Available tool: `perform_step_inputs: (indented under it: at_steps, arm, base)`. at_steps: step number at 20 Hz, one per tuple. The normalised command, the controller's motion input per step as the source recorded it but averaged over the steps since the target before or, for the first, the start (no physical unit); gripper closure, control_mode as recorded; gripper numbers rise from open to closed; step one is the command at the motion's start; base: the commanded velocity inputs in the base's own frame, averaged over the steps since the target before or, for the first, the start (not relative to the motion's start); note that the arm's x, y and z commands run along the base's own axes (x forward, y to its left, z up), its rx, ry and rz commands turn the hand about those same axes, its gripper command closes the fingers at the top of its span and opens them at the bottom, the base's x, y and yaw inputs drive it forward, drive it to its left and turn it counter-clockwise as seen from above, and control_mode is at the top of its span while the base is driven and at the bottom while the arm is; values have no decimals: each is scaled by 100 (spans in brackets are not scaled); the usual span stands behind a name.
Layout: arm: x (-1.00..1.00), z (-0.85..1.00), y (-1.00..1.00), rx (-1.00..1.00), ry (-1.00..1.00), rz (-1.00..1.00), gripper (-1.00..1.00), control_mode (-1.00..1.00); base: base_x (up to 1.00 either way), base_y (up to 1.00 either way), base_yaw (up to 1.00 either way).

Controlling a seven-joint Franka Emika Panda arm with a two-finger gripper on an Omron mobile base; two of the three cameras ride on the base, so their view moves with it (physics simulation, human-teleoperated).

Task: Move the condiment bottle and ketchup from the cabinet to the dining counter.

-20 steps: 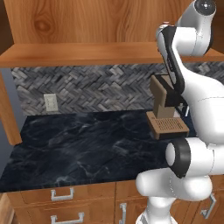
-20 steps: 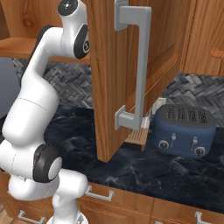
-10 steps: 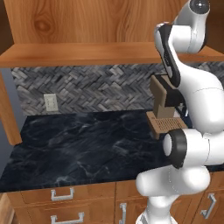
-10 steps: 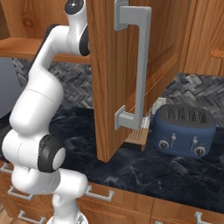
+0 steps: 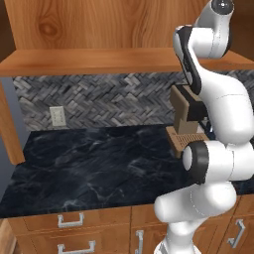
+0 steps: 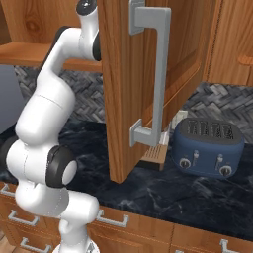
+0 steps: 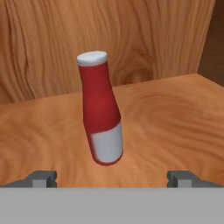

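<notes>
claw: spread wide, nothing held; in the hand view the two tips sit at the bottom left and bottom right of the frame point(image 7: 116, 177), with the ketchup bottle between and beyond them, not touched.
ketchup bottle: red point(image 7: 101, 109), pale cap, white label low on the body; stands on the wooden shelf point(image 7: 175, 118) in the middle of the hand view; appears tilted in frame, likely from camera roll, cannot be settled.
why placed so: claw judged to be opened wide and lined up with the bottle so the body can be taken between the tips; bottle is clear of the back wall, so there is room on both sides.
cabinet: brown wood; open door point(image 6: 129, 89) with long silver handle point(image 6: 153, 74) fills the centre of the right base view; shelf top point(image 5: 89, 62) runs across the upper part of the left base view.
arm: white point(image 5: 213, 109), rises at right of the left base view and reaches up into the cabinet.
second bottle: dark one not made out.
hand view gives: bottle, shelf, claw spread.
base views give: black counter point(image 5: 94, 163), herringbone tile point(image 5: 99, 99), wall outlet point(image 5: 56, 116), drawers point(image 5: 69, 221), a coffee machine behind the arm; right base view adds a blue toaster point(image 6: 207, 148) at right.
step judged: approach to the ketchup; grasp not yet made.
</notes>
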Motion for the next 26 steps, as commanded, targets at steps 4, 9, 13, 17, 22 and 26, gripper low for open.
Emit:
perform_step_inputs:
  at_steps: [4,9,13,17,22,26]
  arm:
    - [18,-4,0,0,0,0,-100,-100]
    - [19,-3,-1,0,0,0,-100,-100]
    - [10,0,-6,0,0,0,-100,-100]
    - [9,-1,-1,0,0,0,-100,-100]
    - [13,-6,0,0,1,0,-100,-100]
    - [15,-6,-1,0,0,1,-100,-100]
  base:
    - [0,0,0]
    - [0,0,0]
    - [0,0,0]
    - [0,0,0]
    - [0,0,0]
    - [0,0,0]
